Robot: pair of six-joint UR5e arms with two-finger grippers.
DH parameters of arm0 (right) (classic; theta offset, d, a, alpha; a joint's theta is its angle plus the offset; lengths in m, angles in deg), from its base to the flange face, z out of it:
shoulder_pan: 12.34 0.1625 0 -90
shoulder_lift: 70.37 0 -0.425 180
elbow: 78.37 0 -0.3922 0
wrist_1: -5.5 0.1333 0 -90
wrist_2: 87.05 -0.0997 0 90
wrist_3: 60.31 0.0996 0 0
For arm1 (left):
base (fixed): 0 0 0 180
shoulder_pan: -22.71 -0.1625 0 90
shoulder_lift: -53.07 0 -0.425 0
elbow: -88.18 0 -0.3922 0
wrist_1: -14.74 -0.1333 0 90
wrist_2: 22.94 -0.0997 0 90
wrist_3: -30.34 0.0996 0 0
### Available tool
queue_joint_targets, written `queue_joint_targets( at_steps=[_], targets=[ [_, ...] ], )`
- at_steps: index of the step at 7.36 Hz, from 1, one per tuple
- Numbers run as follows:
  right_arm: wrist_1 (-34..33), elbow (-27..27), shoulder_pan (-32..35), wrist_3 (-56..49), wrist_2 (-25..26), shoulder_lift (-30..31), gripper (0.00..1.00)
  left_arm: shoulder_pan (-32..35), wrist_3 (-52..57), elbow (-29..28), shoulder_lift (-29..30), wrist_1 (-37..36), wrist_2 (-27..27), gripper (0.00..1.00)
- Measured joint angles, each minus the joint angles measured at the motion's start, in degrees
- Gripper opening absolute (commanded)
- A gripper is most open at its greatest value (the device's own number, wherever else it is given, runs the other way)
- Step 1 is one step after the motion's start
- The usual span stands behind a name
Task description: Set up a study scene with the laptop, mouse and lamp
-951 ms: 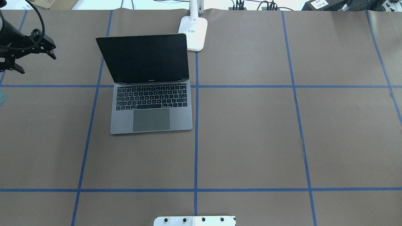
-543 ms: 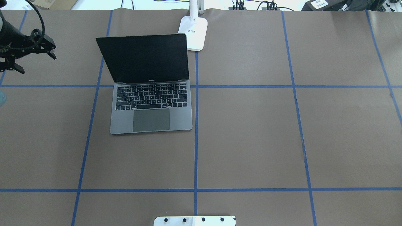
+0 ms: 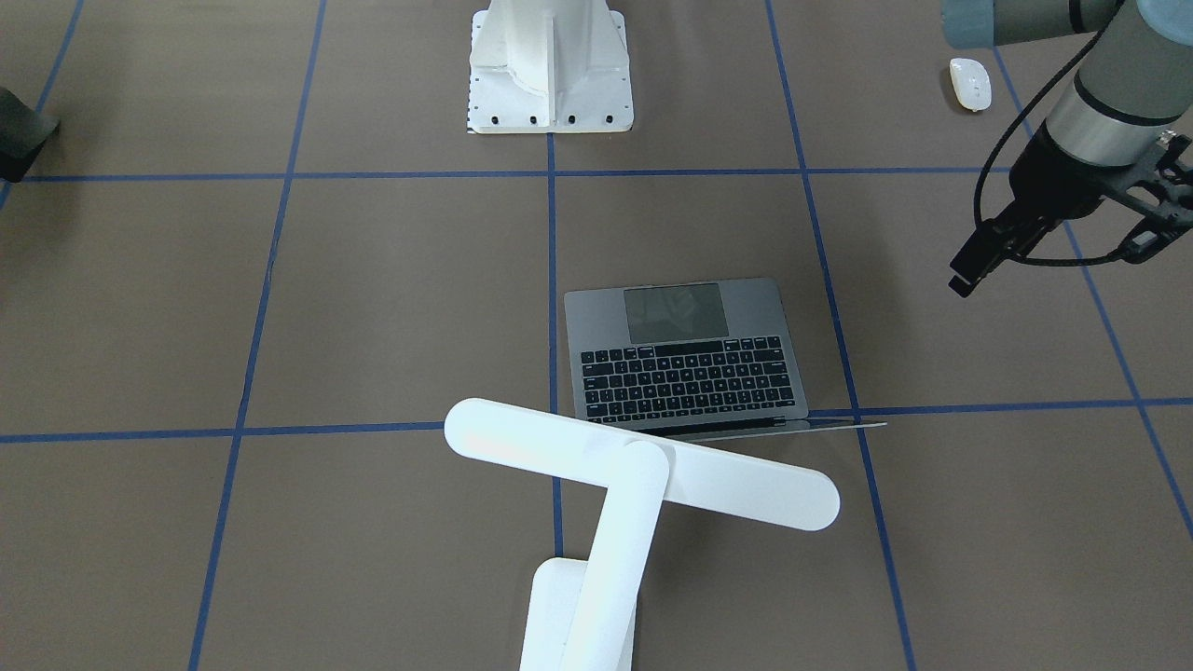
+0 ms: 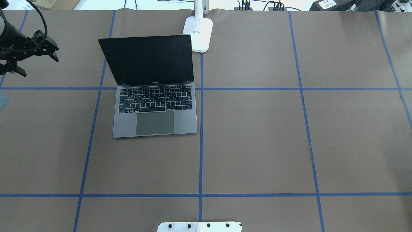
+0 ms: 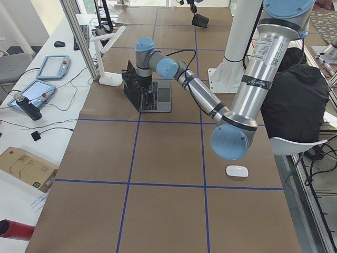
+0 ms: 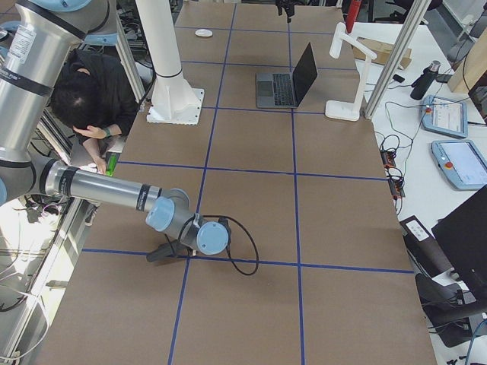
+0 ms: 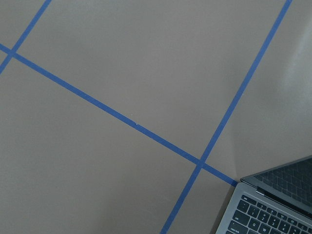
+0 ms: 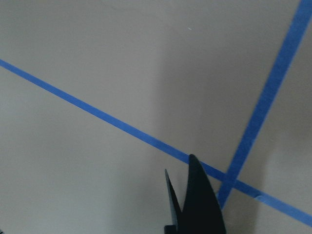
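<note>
Front-facing cam: the laptop (image 3: 685, 363) sits open mid-bench (image 3: 373, 308). The lamp (image 3: 643, 466) stands on its far side from the robot, with the bar head crossing over the lid's top edge. The mouse (image 3: 969, 84) is way off on the robot's left, back on the robot's side of the bench. The left pincer (image 3: 974, 264) hangs above the bench between mouse and laptop, touching nothing. So from it the mouse lies back toward the robot. The mouse's long axis runs roughly toward and away from the robot.

Overhead: laptop (image 4: 154, 119) and lamp (image 4: 198, 35) base are just beside each other. The left pincer (image 4: 48, 51) is at the left edge and the mouse is out of shot. Honestly can't tell if its jaws are apart or together.

Left side cam: mouse (image 5: 237, 171) sits alone near the left arm's elbow, well apart from the laptop (image 5: 158, 97).

Right side cam: the right pincer (image 6: 156, 255) is low over the near part of the bench. The mouse (image 6: 203, 32) is clear across from it.

Left wrist cam: just tape lines and a laptop (image 7: 273, 209) corner, no fingers showing.

Right wrist cam: the right pincer (image 8: 181, 185) has its tips together, a thin dark mat-like thing in them.

My take: the mouse is the piece left to place, and the left arm is far nearer.
</note>
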Motion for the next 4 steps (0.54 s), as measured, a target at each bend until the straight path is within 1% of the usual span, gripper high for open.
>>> queue_joint_targets(
  at_steps=[1, 2, 4],
  targets=[
    [-5.96, 4.53, 0.13, 1.54, -0.1, -1.14, 0.0, -0.02, -0.06, 0.01, -0.01, 0.0, 0.02, 1.0],
    [-8.76, 7.12, 0.13, 5.37, -0.88, -2.7, 0.0, -0.03, -0.14, 0.0, -0.02, 0.0, 0.04, 1.0],
    [-10.01, 9.91, -0.68, 15.7, -3.18, -6.63, 0.0, -0.03, -0.24, -0.16, -0.17, 0.0, 0.07, 1.0]
  ],
)
